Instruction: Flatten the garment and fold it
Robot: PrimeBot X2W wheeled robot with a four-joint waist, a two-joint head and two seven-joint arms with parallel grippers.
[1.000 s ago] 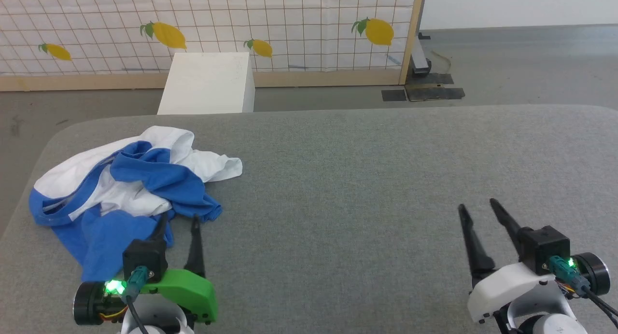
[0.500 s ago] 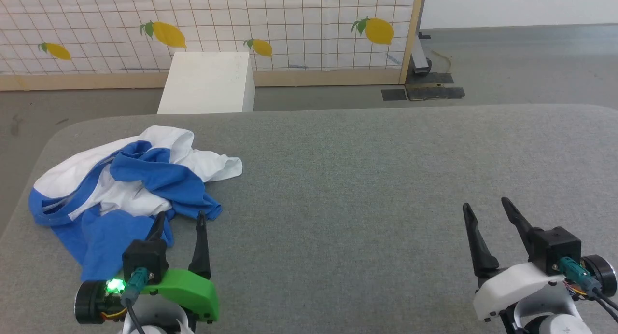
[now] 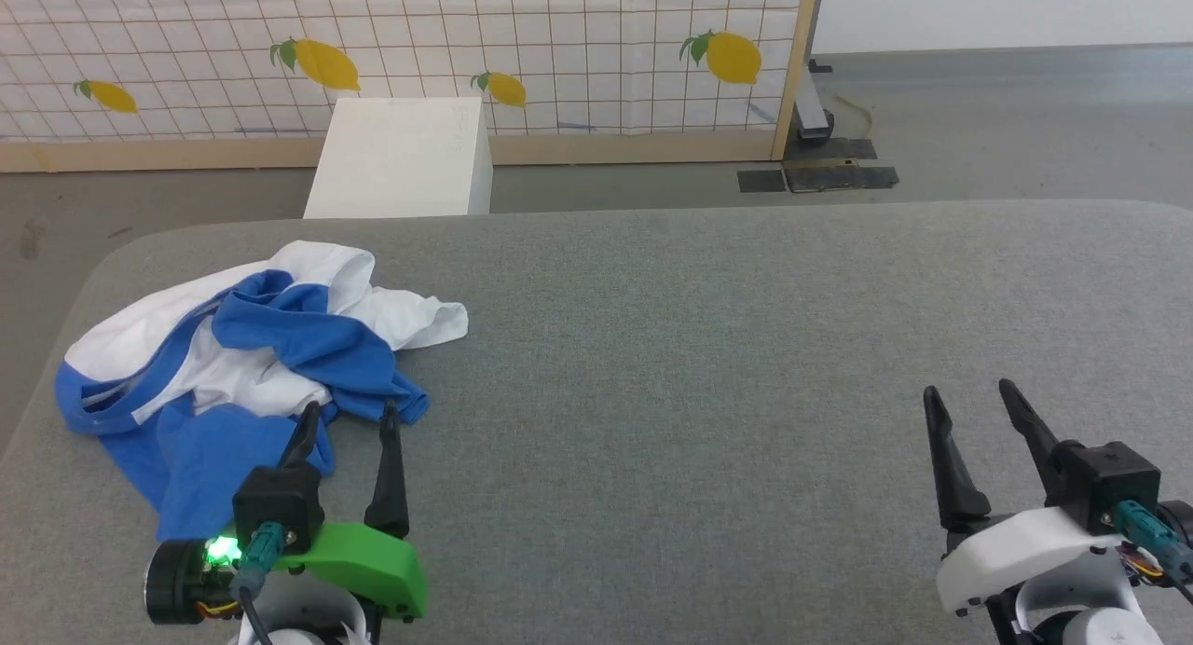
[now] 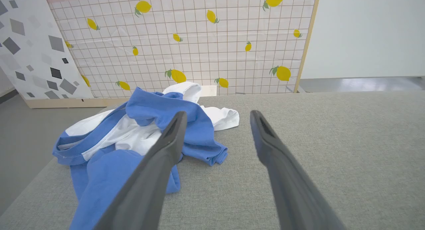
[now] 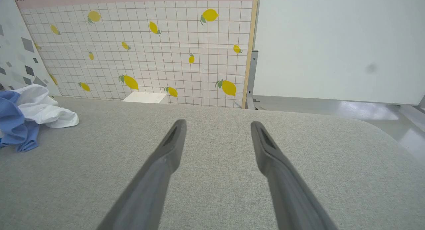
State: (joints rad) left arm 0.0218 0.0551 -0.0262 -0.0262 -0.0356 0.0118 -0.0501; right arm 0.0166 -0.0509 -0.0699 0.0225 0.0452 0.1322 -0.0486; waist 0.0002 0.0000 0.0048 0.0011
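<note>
Left end effector [image 3: 351,407]: jaws fully apart, nothing held. Right end effector [image 3: 969,389]: same, jaws wide, empty, over bare desk [image 3: 699,347].

The garment [image 3: 261,347] lay on the desk as a crumpled heap, blue folds over white. It sat directly ahead of the left end effector and spread off to its left. The heap ran longer across that end effector's pointing line than along it. In the left wrist view, the left finger [image 4: 159,157] crossed blue cloth and the right finger [image 4: 275,157] stood over bare desk, just beside the nearest blue fold. We could not tell whether anything was touching.

From the right end effector the garment lay well apart, far to its left. We judged the left arm much the nearer for a first grasp.

A white box [image 3: 401,160] stood beyond the desk, ahead of the left end effector. We could not see whether it held anything.
</note>
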